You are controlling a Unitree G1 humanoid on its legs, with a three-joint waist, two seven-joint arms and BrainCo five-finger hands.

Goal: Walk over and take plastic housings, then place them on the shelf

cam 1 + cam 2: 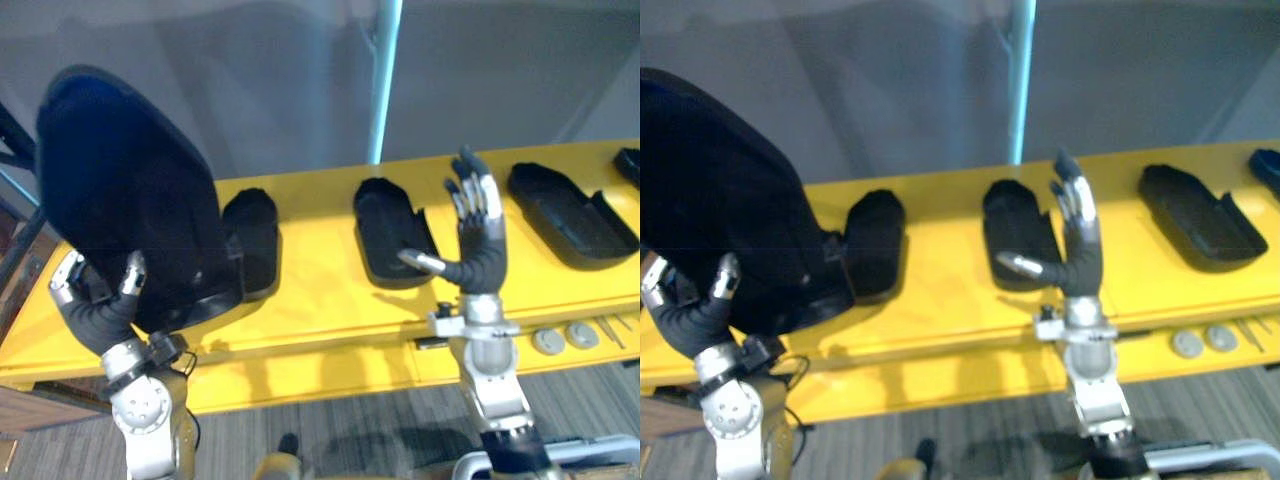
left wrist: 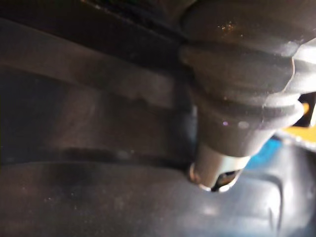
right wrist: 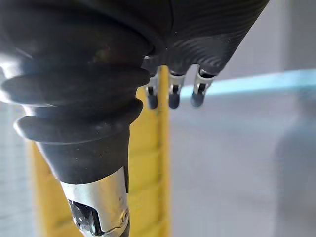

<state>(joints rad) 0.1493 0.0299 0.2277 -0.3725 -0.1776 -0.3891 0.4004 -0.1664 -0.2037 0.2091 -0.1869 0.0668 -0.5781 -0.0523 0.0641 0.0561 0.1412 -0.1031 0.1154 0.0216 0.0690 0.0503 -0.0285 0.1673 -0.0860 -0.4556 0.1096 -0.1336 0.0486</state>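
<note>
Left hand (image 1: 100, 315) grips raised housing (image 1: 130, 180) (wrist view: thumb (image 2: 215, 170) pressed).

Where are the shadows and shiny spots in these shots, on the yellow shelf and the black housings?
Left eye view: the middle black plastic housing throws a dark shadow onto the yellow shelf toward its near edge; the large black housing gripped by the left hand carries a soft sheen. Left wrist view: that housing shows a dull highlight.
</note>
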